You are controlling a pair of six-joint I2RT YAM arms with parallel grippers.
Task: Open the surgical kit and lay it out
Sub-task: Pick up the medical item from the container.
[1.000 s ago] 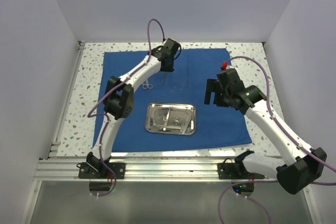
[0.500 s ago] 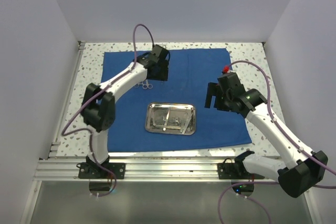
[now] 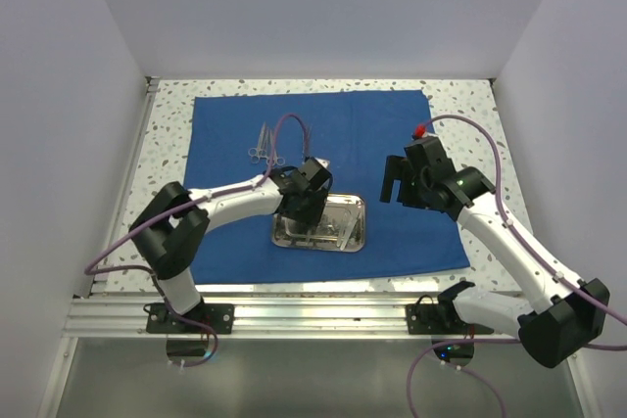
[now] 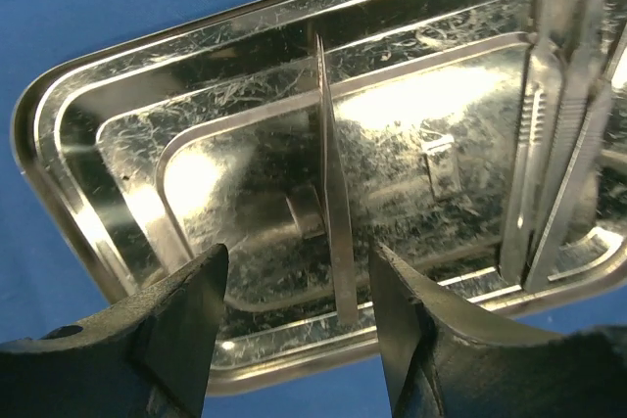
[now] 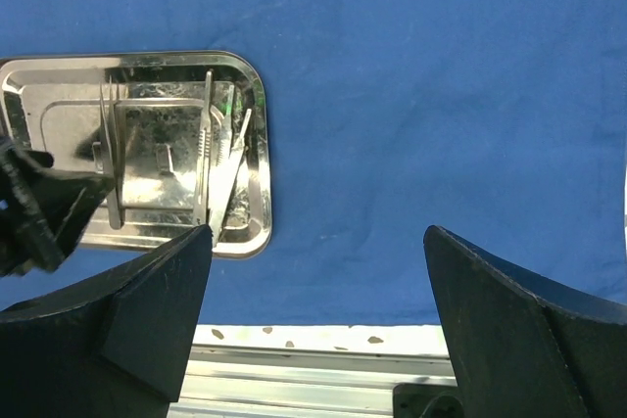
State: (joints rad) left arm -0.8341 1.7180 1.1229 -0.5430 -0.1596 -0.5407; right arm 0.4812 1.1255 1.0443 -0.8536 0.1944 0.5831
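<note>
Here, my left gripper (image 4: 297, 271) hangs open and empty over the steel tray (image 4: 59, 144), tweezers (image 4: 331, 212) below it. My right gripper (image 5: 315, 242) gapes, empty, over bare blue cloth (image 3: 382, 129). Beyond, scissors (image 3: 263, 142) lie on the cloth; speckled table (image 3: 167, 144) borders it, with white walls (image 3: 59, 95) close.

Plain white walls (image 3: 323, 7), white speckled tabletop (image 3: 165, 119), aluminium rail (image 3: 313, 316) along its near edge

One cloth (image 3: 392, 129), one tray (image 3: 359, 224). Four thin tools (image 5: 204, 144) lie in the tray. The ringed tools (image 3: 263, 144) on the cloth, perhaps two, are too small to count.
</note>
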